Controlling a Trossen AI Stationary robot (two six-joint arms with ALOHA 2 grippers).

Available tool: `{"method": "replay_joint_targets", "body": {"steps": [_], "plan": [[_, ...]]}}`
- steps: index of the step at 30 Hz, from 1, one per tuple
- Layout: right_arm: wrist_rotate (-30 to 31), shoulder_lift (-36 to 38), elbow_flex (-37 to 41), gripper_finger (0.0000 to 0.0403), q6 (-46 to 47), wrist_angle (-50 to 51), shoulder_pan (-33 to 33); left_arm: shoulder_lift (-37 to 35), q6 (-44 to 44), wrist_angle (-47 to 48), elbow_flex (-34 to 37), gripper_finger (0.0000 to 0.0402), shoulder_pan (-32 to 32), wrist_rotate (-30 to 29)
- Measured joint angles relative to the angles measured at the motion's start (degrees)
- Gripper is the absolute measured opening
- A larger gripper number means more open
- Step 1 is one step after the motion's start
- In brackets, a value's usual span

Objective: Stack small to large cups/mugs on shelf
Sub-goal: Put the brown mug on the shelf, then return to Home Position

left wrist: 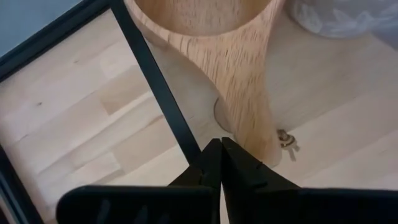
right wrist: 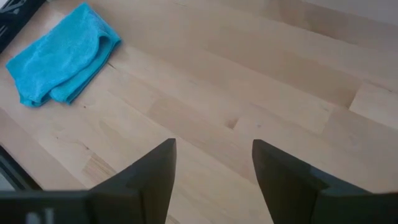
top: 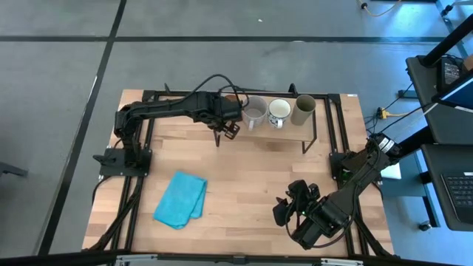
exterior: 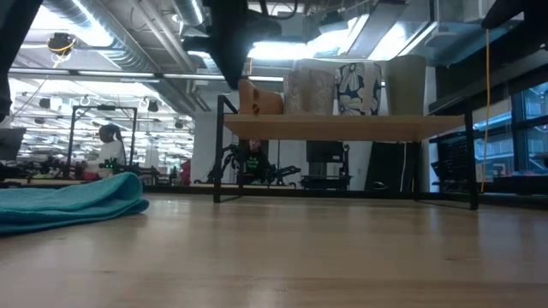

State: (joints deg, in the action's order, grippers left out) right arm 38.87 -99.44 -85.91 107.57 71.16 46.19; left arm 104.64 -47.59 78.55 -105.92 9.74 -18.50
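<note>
- Wooden cup (left wrist: 211,37) is seen at the left end of the shelf (exterior: 342,127), beside the grey mug (top: 255,112).
- Left gripper (left wrist: 221,163) is fully closed on nothing, just left of the cup's handle.
- A nudge could tip the cup off that end.
- Right gripper (right wrist: 213,163) is held open over the table (right wrist: 261,81), far away.

grey floor (top: 59,74) with dark seams, ceiling ducts (exterior: 111,34), strip lights

Blue cloth (top: 181,199); white mug (exterior: 358,89) with seemingly dark floral print.
</note>
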Motion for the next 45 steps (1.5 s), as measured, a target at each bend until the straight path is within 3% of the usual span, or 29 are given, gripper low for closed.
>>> {"method": "replay_joint_targets", "body": {"steps": [13,21,29,35,39,45], "plan": [[-0.02,0.0,0.0,0.0213,-0.02,0.02,0.0,0.0,0.24,-1.43,2.78,0.0,0.37,-3.59],[-0.04,0.0,0.0,0.0213,-0.02,0.42,0.0,0.0,1.7,-6.49,2.78,0.0,0.37,-2.11],[-0.07,0.0,0.0,0.0213,-0.02,0.46,0.0,0.0,2.96,-3.76,2.78,0.0,0.41,-2.48],[-1.12,0.0,0.0,0.0213,-0.03,0.59,0.0,-1.19,-0.8,-2.0,2.81,0.0001,0.13,-4.34],[-0.45,0.0,0.0,0.0213,-1.01,1.29,0.0,-5.82,-5.63,-2.7,2.78,0.0001,-3.04,-7.38],[0.42,0.0,-1.63,0.0213,-5.17,3.29,-0.52,-15.64,-6.29,-3.32,2.78,0.0012,-14.35,-18.46]]}}
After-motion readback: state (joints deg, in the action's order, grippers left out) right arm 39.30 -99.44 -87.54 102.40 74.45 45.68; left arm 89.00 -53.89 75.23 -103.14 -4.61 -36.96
